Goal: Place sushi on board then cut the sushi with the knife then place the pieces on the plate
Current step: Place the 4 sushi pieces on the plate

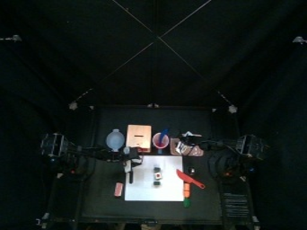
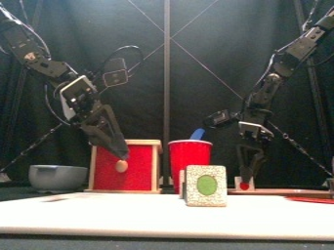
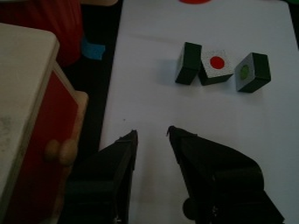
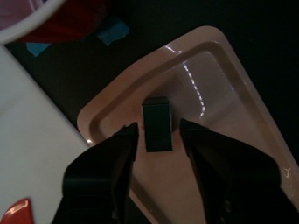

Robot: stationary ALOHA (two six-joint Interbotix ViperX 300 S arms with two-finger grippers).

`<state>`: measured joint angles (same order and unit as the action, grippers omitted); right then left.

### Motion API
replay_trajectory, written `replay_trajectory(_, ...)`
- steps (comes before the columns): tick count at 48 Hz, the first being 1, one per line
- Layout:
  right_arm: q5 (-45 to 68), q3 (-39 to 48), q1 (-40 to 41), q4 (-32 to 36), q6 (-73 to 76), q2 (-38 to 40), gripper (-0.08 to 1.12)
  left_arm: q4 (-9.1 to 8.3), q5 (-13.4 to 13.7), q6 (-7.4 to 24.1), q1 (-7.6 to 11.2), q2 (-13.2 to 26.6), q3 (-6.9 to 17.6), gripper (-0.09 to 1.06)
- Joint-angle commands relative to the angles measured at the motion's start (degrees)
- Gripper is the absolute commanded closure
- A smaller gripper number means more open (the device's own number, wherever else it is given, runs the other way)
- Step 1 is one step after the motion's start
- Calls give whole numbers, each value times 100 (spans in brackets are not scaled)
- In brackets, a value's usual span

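You are on the last step: moving the cut pieces to the plate. Your right gripper [image 4: 162,131] is letting go of one dark sushi piece [image 4: 158,114] on the pink tray [image 4: 222,79], just behind the back right corner of the white board [image 3: 176,96]. Next, fetch another. The other pieces [image 3: 250,72] stand on the board. Your left gripper [image 3: 151,133] hangs over the board, jaws apart, holding nothing.

right fingers [image 4: 111,166] opening around a dark sushi piece [image 4: 158,125] on the pink tray [image 4: 219,70]. red cup [image 4: 52,17] near.
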<state>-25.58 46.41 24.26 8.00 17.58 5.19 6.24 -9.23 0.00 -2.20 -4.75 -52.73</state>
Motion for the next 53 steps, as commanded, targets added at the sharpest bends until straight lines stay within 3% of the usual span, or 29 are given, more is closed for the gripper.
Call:
replay_trajectory(1,-132,-105,-9,-53,9,369,21,0,-18,0,-26,-26,62,22)
replay_trajectory(12,-334,-492,-914,-281,18,765,19,0,-26,18,-26,-26,105,22)
replay_trajectory(24,-149,-1020,-1916,-527,18,387,10,0,-18,0,-26,-26,114,22)
replay_trajectory(53,220,-1687,-2522,-571,-9,-782,7,44,-18,9,-44,-26,97,22)
